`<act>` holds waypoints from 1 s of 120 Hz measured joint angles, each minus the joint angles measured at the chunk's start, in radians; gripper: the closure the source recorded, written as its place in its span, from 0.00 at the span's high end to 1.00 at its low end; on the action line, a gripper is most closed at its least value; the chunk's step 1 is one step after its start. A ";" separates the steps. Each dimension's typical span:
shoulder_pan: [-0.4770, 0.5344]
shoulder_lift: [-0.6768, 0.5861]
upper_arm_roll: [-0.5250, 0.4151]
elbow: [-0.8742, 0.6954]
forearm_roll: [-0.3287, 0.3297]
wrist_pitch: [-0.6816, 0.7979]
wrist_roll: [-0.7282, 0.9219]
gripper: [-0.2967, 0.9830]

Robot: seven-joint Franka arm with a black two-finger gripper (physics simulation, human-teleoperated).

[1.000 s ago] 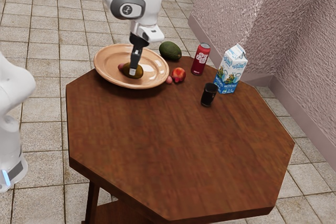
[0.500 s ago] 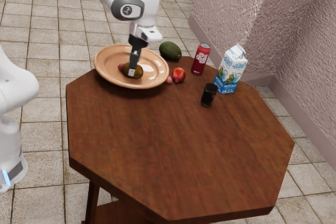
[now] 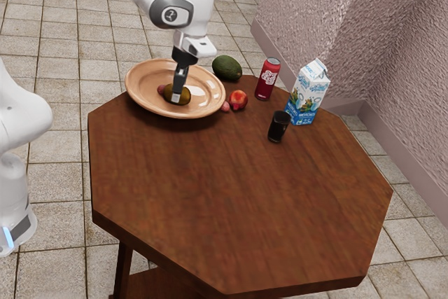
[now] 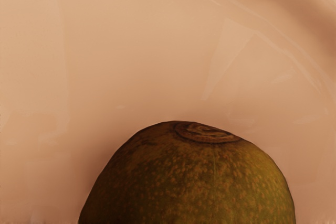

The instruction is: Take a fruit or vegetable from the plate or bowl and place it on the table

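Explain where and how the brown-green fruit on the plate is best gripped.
Best, I'd judge, is from above, with the gripper closing across the fruit's rounded middle. It lies low inside the plate, so the raised rim would likely hinder a sideways approach. The small reddish item close to one end is another reason to take the middle, not that end.

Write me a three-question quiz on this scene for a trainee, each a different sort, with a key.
1. Where is the hand?
A) Above the avocado
B) At the brownish-green fruit on the plate
C) At the round red fruit
2. True or false: the red can stands upright.
3. Which stands nearer the carton: the black cup or the plate?

Key: 1: B. 2: True. 3: The black cup.
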 joint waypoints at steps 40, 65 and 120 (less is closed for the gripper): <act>-0.004 0.009 -0.011 0.014 0.008 -0.001 -0.007 0.46; 0.001 0.043 -0.048 0.066 0.002 -0.028 -0.015 0.46; 0.711 0.090 -0.879 0.101 -0.077 -0.158 -0.049 0.47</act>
